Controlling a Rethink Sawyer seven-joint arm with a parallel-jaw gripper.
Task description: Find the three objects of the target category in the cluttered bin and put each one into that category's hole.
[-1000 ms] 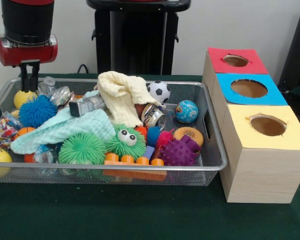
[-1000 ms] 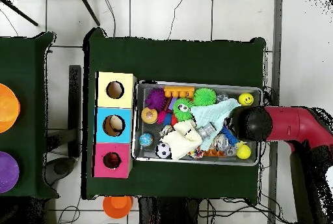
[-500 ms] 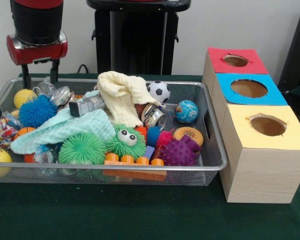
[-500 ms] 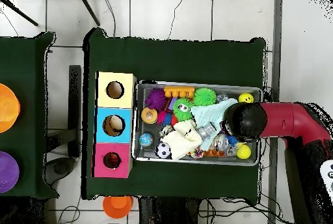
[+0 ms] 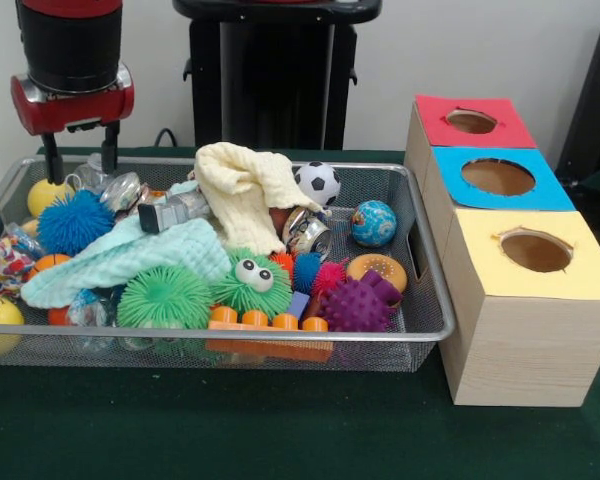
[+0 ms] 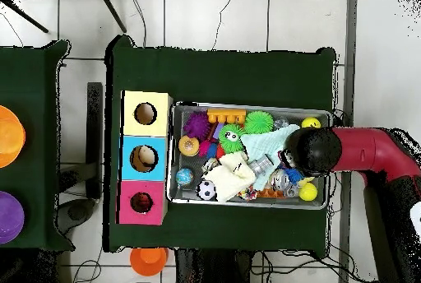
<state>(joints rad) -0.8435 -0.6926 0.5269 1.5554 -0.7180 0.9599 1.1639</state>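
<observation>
My gripper (image 5: 80,158) hangs open over the far left corner of the wire bin (image 5: 420,262), its two fingers (image 5: 110,145) spread wide with nothing held. Just below them lie a clear crumpled bottle (image 5: 98,172), a yellow ball (image 5: 46,192) and a blue spiky ball (image 5: 75,222). In the overhead view the arm's black head (image 6: 316,150) covers the bin's right end (image 6: 330,136). Beside the bin stand three wooden boxes with round holes: red (image 5: 471,121), blue (image 5: 498,177) and yellow (image 5: 536,250).
The bin also holds a cream cloth (image 5: 242,188), a mint cloth (image 5: 130,256), a soccer ball (image 5: 318,182), a globe ball (image 5: 373,223), a silver can (image 5: 308,233), green spiky balls (image 5: 165,297), a purple spiky ball (image 5: 360,303) and an orange block (image 5: 265,322).
A second ago the gripper was at the same height with its fingers close together above the yellow ball. It has shifted right in the front view and opened.
</observation>
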